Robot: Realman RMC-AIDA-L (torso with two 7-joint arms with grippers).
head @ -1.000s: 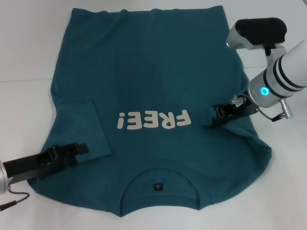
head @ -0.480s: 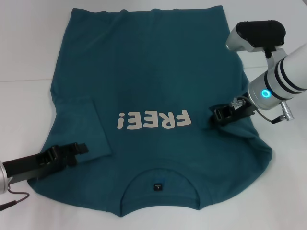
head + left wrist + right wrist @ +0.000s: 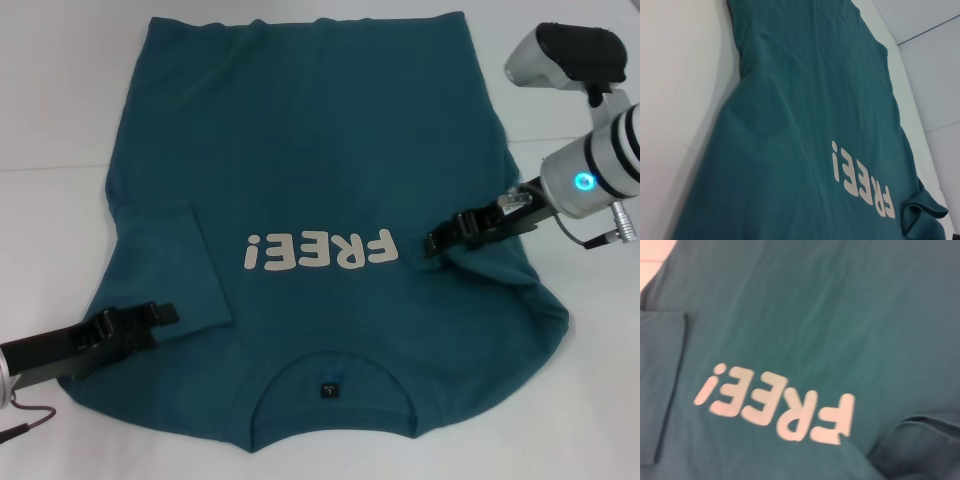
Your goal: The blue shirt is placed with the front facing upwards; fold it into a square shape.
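Where the blue shirt (image 3: 320,180) lies spread front-up on the white table (image 3: 50,110), its collar (image 3: 332,385) sits nearest the robot with a small black tag (image 3: 328,390) inside it; the cream lettering (image 3: 320,251) across the chest reads "FREE!", upside down in the head view; the left sleeve (image 3: 170,265) is folded in flat over the body, while the right sleeve (image 3: 500,262) is bunched and partly lifted; the right gripper (image 3: 437,240) is over that raised fold beside the letter F, and whether its fingers are parted or pinching cloth cannot be told; the left gripper (image 3: 165,313) rests low at the folded left sleeve's edge, its fingers parted
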